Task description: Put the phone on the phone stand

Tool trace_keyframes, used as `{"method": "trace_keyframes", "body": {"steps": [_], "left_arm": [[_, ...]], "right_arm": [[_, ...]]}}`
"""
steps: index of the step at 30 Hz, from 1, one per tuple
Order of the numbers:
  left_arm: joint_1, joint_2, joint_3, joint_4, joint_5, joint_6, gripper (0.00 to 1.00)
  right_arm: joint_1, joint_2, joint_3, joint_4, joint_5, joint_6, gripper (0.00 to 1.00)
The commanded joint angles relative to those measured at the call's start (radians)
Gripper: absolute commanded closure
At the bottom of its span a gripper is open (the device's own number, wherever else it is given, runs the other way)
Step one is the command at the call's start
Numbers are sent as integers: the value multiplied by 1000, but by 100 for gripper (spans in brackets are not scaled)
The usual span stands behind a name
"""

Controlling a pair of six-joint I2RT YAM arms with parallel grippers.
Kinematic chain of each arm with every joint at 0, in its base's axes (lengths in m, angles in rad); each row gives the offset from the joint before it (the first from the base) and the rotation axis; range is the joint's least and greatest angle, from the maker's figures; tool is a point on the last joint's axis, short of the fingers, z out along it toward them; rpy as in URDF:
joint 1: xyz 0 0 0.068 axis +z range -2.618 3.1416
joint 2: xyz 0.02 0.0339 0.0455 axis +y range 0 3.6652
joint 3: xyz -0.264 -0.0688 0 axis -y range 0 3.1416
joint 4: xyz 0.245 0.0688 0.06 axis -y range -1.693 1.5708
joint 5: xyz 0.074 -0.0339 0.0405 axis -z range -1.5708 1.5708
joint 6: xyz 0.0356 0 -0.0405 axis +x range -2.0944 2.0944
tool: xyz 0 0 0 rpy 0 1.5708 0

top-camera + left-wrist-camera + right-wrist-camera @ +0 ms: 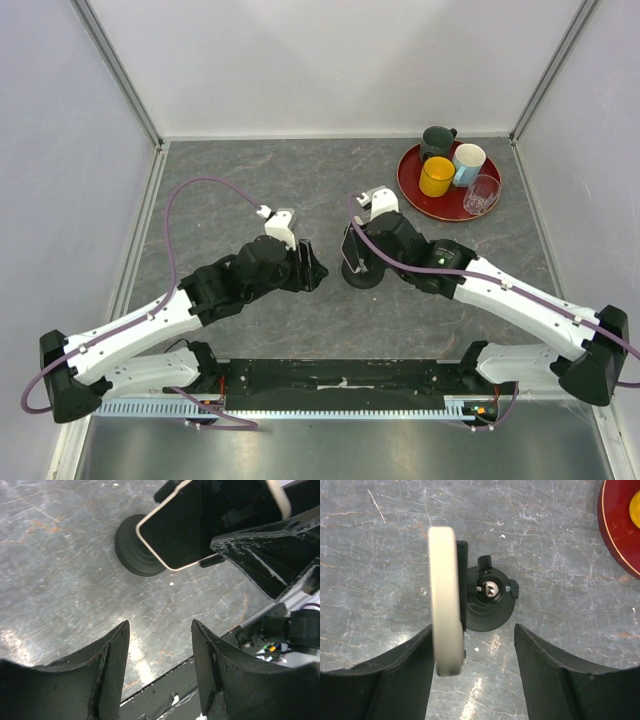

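Grey marbled worktop point(230, 180) with white walls around it carries a red tray point(405, 185) of cups in the far right corner, well apart from the action at the middle. Both arms meet there over the phone stand point(492, 612).

The phone point(444, 600) stands on its short edge against the stand's cradle, with its black screen turned left toward the left pincer point(160, 630) and its pale case edge uppermost. It appears to be seated on the stand, so the placing looks done.

The right pincer point(474, 630) hangs over it from the right, spread and pinching nothing. The phone's long axis runs across that pincer's own reach, with only the flat face parallel to its fingers. The phone sits not midway but hard over toward the finger point(400, 680) on the screen side; whether the two touch cannot be told. The stand's post and disc base fill the rest of the gap.

The left pincer is also spread and bare, raised and just left of the stand, with worktop showing between its fingers.

The right arm is the nearer one. A clean retreat probably means drawing back along the phone's flat face rather than sideways, since a sideways drift could tip the phone off the cradle
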Motion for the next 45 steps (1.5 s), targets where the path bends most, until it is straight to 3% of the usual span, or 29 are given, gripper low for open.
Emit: {"method": "trace_keyframes", "body": {"steps": [1,4,9,14,22,32,40,45], "left_arm": [[45,-12,-17,141,181,51,41],[99,-7,-26,183,264,57,41],[218,28,0,241,480,90,38],[235,99,79,258,562,158,36],[243,329,280,220,621,333,39],[246,452,374,263,697,415,41],[292,498,396,290,957,570,46],[304,554,461,225,1019,701,45]], "right_arm": [[-63,-85,-44,-1,-79,5,31],[-111,-128,-85,29,-146,-38,39],[-142,-157,-101,55,-213,-153,39],[-198,-162,-95,46,-197,-173,36],[-252,-209,-72,37,-256,-207,21],[-257,-310,-87,23,-420,-173,13],[-258,-399,-113,-29,-418,-199,10],[-257,-435,-125,-50,-440,-209,9]]}}
